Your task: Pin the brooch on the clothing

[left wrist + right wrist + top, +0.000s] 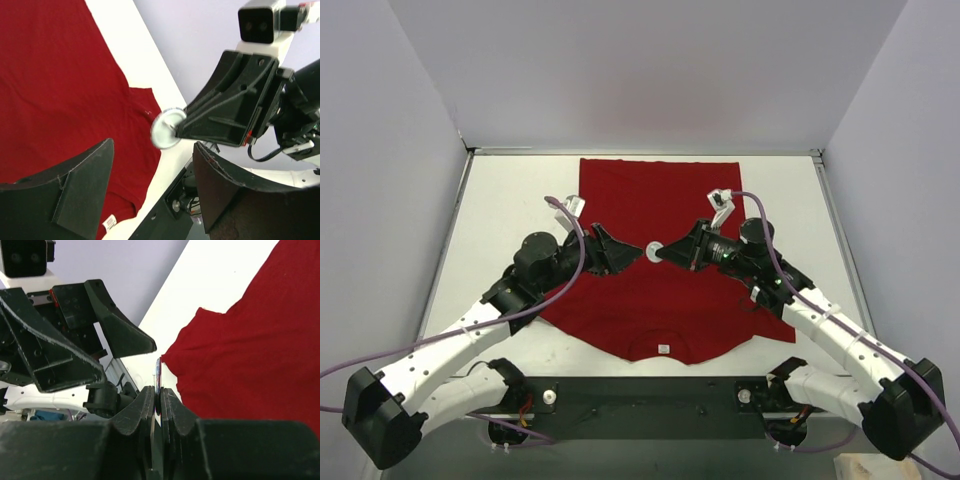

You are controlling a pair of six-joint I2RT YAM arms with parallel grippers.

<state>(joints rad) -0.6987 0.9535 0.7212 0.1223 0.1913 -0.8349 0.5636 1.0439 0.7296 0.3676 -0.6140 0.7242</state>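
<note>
Pinching the white brooch (pixel 653 251) by its edge, the right gripper (pixel 665 250) hangs over the middle of the red T-shirt (pixel 660 195); the left gripper (pixel 632 256) faces it, jaws wide and empty, just beside the brooch.

This is a robotics lab, set up as a small test cell. A white counter (pixel 510 200) is boxed in by plain pale walls (pixel 650 70) at the back and on both sides. Two white-and-black robot arms, the left arm (pixel 460 337) and the right arm (pixel 830 325), are bolted to a black base plate (pixel 650 395) at its near edge. They trail purple cables (pixel 583 250). A small camera (pixel 257 22) sits on a wrist. A red T-shirt (pixel 650 200) lies spread flat on the counter.
</note>
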